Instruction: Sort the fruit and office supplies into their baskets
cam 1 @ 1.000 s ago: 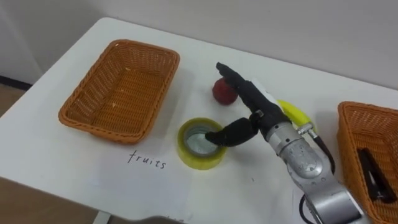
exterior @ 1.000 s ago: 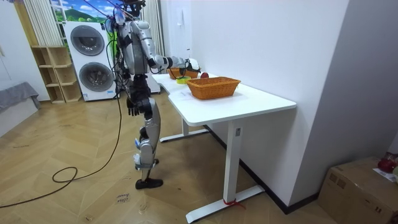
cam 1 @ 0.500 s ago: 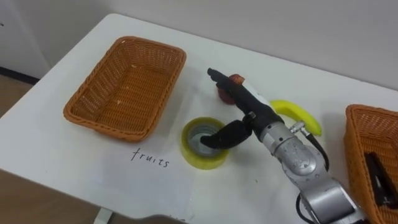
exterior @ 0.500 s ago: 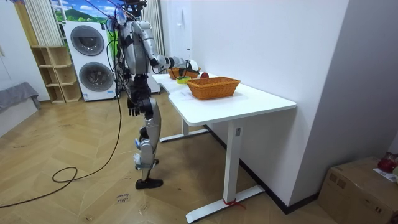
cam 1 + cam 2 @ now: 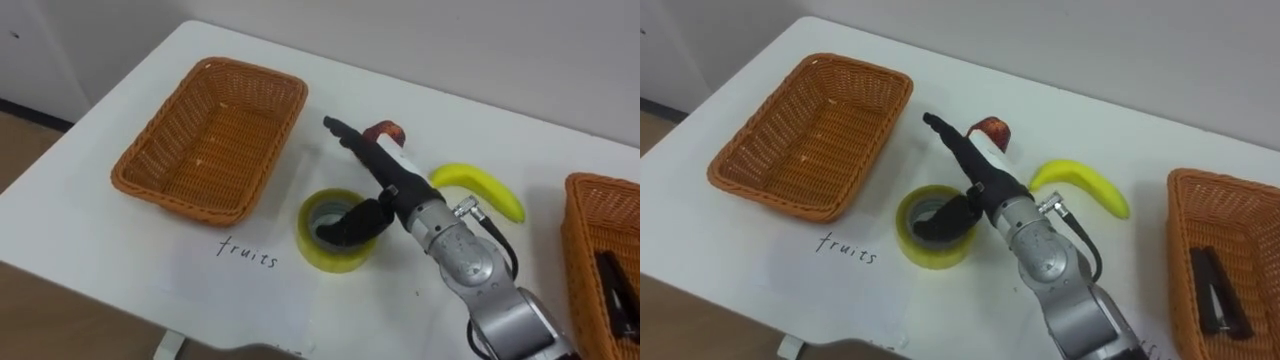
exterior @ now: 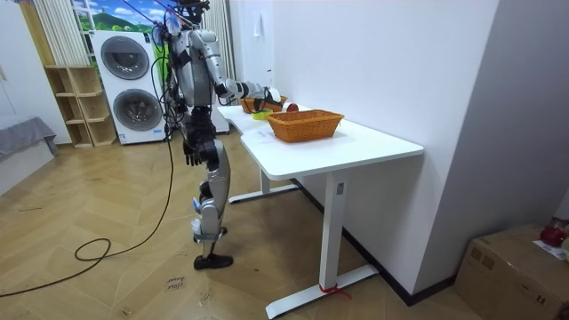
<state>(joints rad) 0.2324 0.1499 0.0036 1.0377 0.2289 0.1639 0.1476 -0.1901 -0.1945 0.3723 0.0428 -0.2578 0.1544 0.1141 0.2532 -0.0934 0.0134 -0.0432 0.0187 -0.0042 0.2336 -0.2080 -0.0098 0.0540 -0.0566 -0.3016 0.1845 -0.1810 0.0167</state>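
A yellow tape roll (image 5: pixel 326 256) lies flat on the white table, just right of the handwritten word "fruits" (image 5: pixel 247 252). My right hand (image 5: pixel 388 172) reaches over it from the lower right. Its fingers are straight and point towards the far left, and its thumb dips into the roll's hole. A red apple (image 5: pixel 386 130) sits just behind those fingers, partly hidden. To the hand's right lies a yellow banana (image 5: pixel 482 186). An empty wicker basket (image 5: pixel 152 184) stands at the left. My left hand (image 6: pixel 189 153) hangs by my side in the room view.
A second wicker basket (image 5: pixel 588 232) at the right edge holds a dark office tool (image 5: pixel 618 288). A sheet of paper lies under the tape roll. I stand at the table's long side, on the room view's left, with the wall behind the table.
My right hand has stretched further towards the far left, its fingers now passing in front of the apple. The thumb stays in the tape roll. The view itself has shifted slightly.
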